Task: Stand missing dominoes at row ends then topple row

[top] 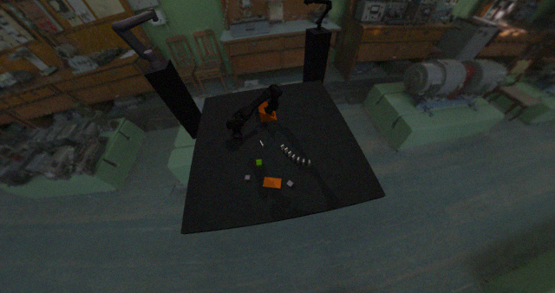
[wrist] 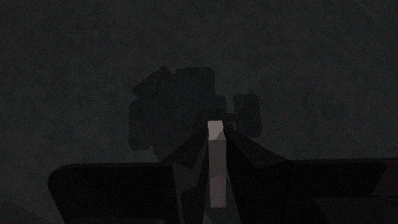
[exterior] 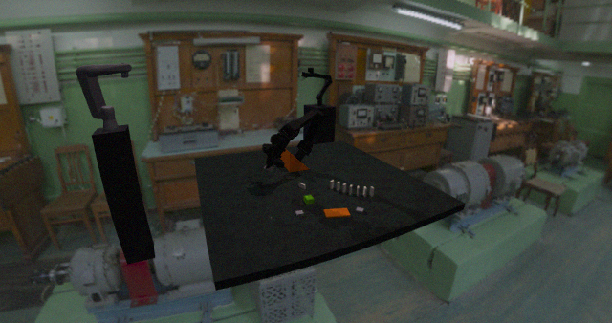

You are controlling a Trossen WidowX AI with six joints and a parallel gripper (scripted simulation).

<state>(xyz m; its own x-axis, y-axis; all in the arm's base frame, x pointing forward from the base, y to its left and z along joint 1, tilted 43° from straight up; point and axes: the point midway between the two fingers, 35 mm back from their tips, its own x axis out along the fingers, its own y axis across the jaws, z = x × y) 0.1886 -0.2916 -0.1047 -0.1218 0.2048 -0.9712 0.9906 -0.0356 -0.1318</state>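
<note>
Several white dominoes (top: pixel 293 157) (exterior: pixel 351 188) stand upright in a slightly curved, evenly spaced row right of the table's middle. A loose white domino (top: pixel 261 143) (exterior: pixel 302 185) lies on the table, apart from the row, on its left side. My gripper (top: pixel 236 137) (exterior: pixel 268 166) (wrist: pixel 215 133) is above the left back part of the table, away from the row. It is shut on another white domino (wrist: pixel 217 165), seen between the fingers in the wrist view. The top and exterior views barely show this held domino.
A green cube (top: pixel 258 162) (exterior: pixel 309 199) sits in front of the loose domino. Farther forward are a flat orange block (top: pixel 272 183) (exterior: pixel 337 212) and two small pale pieces, one left (top: pixel 247 178) (exterior: pixel 299 212) and one right (top: pixel 290 183) (exterior: pixel 360 209). A larger orange piece (top: pixel 267 117) (exterior: pixel 294 162) is near the arm's base.
</note>
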